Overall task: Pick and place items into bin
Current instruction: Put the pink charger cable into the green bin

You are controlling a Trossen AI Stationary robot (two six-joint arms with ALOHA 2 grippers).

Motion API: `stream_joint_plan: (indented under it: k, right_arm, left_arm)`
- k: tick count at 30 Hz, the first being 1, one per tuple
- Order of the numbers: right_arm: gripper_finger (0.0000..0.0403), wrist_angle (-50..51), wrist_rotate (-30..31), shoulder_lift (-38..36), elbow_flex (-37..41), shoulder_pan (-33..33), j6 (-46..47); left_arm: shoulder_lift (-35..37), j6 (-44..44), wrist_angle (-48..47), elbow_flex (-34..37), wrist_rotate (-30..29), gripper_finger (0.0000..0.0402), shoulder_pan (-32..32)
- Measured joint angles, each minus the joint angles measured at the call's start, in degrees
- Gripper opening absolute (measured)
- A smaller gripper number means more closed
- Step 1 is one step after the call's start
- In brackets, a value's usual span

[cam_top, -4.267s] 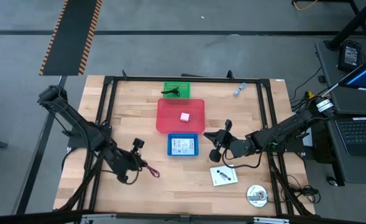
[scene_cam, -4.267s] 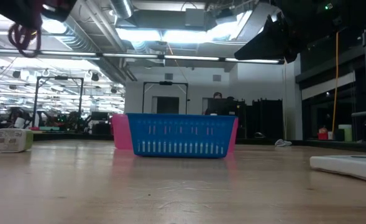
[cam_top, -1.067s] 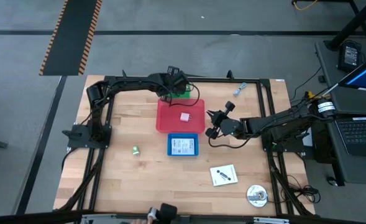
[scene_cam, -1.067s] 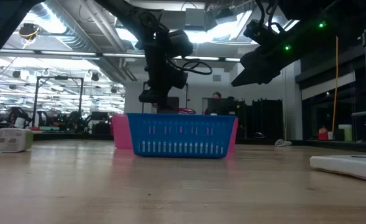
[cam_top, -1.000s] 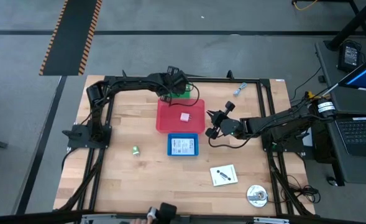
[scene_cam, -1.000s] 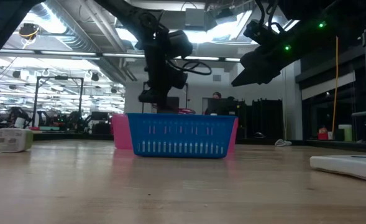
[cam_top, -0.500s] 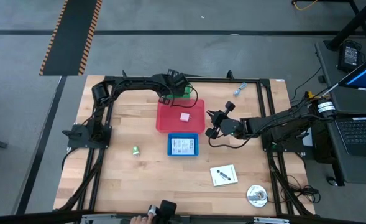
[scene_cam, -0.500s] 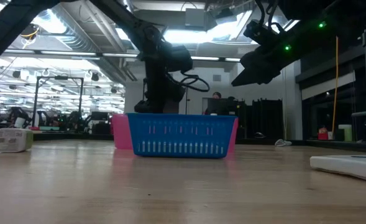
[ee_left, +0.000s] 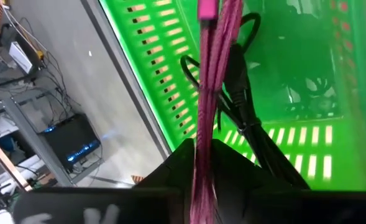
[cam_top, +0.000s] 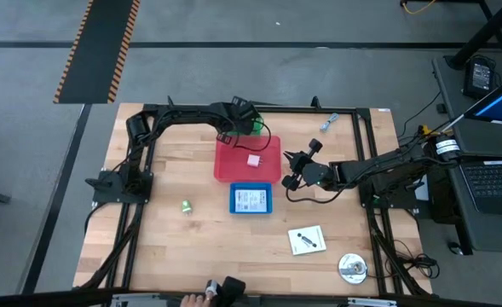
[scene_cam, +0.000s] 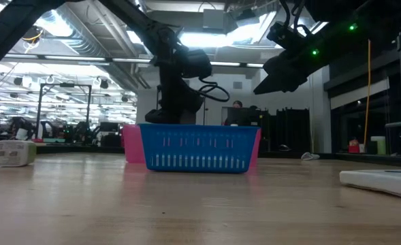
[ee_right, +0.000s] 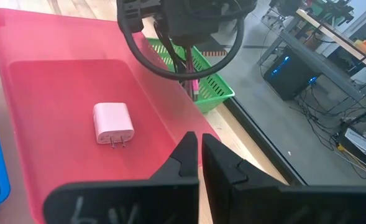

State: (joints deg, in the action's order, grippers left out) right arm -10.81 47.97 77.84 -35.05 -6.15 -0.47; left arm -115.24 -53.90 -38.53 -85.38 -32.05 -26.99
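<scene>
Reaching over the far green bin [cam_top: 249, 125], the left gripper [cam_top: 233, 128] grips a dark red cord loop [ee_left: 209, 93] (dangling into the bin). The right gripper [ee_right: 199, 147], fingers together and empty, hovers right of the red bin [cam_top: 227, 164] holding a pink charger [ee_right: 113, 122].

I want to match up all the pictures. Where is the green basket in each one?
High view: green basket at the table's far edge, under the left gripper.
Low view: hidden behind other bins.
Left wrist view: fills the picture.
Right wrist view: beyond the red tray.
Shared landmark: the red tray.
</scene>
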Motion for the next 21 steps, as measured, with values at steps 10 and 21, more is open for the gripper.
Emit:
stream_joint_plan:
  k: [10,21]
  right_arm:
    - [0.0005,0.0,0.0,0.0,0.0,0.0,0.0]
    - [0.0005,1.0,0.0,0.0,0.0,0.0,0.0]
  left_arm:
    - [0.0,2.1,2.8,0.0,0.0,0.0092,0.4]
    - [0.3,4.5,2.4,-1.5,-7.2,0.0097,0.3]
